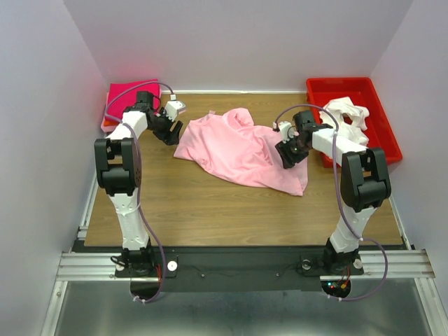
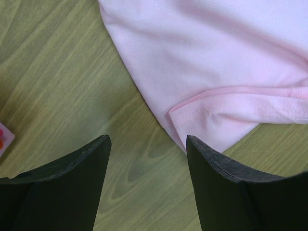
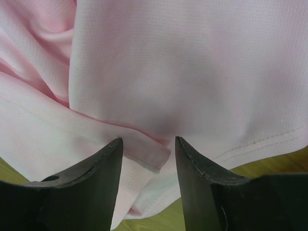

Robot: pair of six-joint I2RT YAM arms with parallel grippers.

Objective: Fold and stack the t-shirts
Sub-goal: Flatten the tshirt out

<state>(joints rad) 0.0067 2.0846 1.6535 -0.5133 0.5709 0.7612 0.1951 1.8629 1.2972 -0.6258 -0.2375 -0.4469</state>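
Top external view: pink t-shirt lies crumpled at table centre. Left jaws, open, hover beside its 9 o'clock corner; right jaws, closing, straddle its 3 o'clock hem, probably to pinch and spread it. White t-shirt waits in red bin, 1 o'clock.

Left pincer and right pincer reach far, held low.
Jaws on both stand apart, gripping nothing.

Right wrist view: crumpled pink fabric t-shirt runs past the top and both side edges. Top view: folded magenta garment partly hidden behind left arm. Left wrist view: small pink-and-orange object cut by the left edge, identity unclear.
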